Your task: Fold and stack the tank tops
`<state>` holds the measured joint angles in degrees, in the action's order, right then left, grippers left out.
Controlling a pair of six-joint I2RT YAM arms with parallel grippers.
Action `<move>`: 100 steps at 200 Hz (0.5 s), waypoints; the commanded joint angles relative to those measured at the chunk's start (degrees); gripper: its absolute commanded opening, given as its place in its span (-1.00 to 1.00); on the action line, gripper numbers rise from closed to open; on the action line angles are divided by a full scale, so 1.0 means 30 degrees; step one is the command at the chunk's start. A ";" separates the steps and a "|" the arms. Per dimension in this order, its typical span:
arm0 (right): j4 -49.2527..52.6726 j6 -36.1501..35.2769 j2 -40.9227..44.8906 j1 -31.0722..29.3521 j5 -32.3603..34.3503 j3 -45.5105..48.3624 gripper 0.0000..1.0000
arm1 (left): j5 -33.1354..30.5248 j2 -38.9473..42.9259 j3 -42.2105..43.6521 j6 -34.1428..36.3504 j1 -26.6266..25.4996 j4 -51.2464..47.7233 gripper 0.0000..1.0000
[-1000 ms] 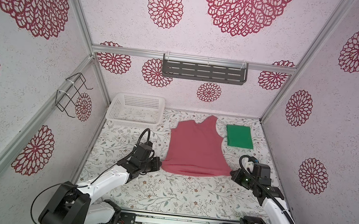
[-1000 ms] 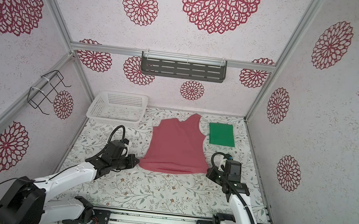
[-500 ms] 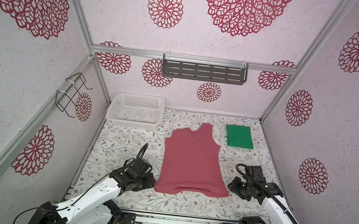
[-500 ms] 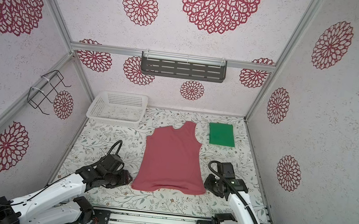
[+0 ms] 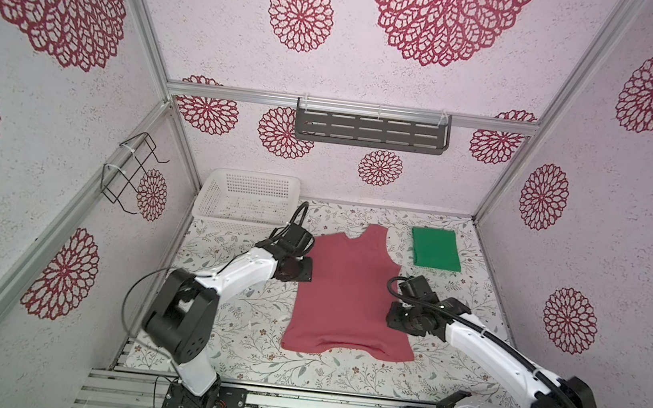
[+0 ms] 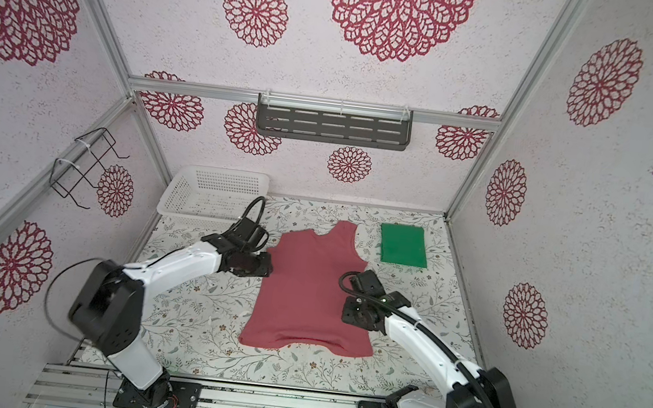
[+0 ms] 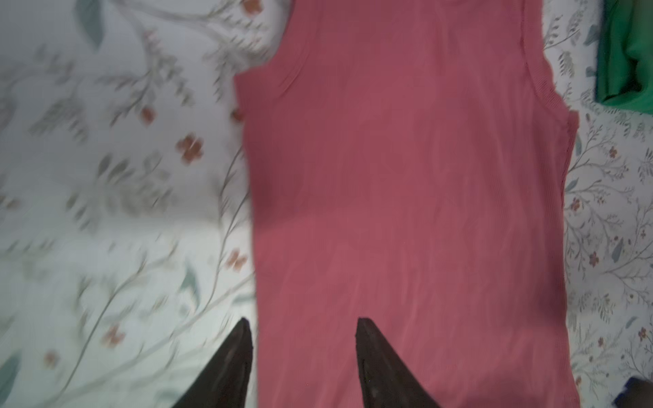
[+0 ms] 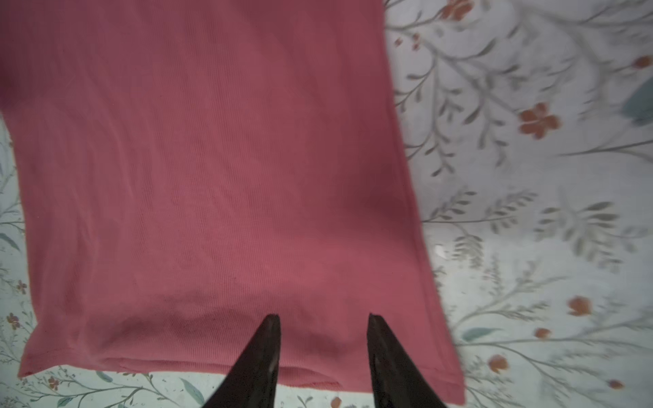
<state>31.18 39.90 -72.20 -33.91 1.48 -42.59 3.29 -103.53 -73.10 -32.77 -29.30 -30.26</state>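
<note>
**2 high views, 2 wrist views**

Both top views sit high above the robot's side of the worktop (image 5: 249, 355), look down toward the back wall (image 5: 424, 174), and share almost the whole scene, from the white basket (image 6: 212, 196) to the green tank top (image 6: 403, 245). The 2 wrist views look down from close by, 1 past the left pincer (image 7: 301, 319), 1 past the right pincer (image 8: 321, 315). Both show the rose-red tank top (image 7: 406, 176); the left also catches the green one's edge.
</note>
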 commanded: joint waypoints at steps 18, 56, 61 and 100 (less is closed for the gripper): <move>-0.3944 0.1817 -0.1894 -0.0695 0.1077 0.0815 -0.24 | 0.1806 -0.4196 -0.2718 0.1496 -0.0244 0.1129 -0.11; -0.4379 0.1085 -0.3921 -0.0093 0.1821 0.0733 -0.29 | 0.1666 -0.5035 -0.0442 -0.0404 -0.0106 0.2177 -0.26; -0.4455 0.0896 -0.4120 0.0092 0.1801 0.0726 -0.30 | 0.1561 -0.4916 0.0175 -0.0902 -0.0102 0.2310 -0.30; -0.4692 -0.1775 -0.6745 0.2493 0.1209 -0.0519 -0.30 | 0.0239 -0.0664 0.8062 -0.5825 -0.0918 0.6140 -0.47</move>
<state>17.76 40.58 -86.43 -31.09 3.99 -42.22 7.16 -110.17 -62.87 -39.53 -29.91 -11.57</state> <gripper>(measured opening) 0.352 0.274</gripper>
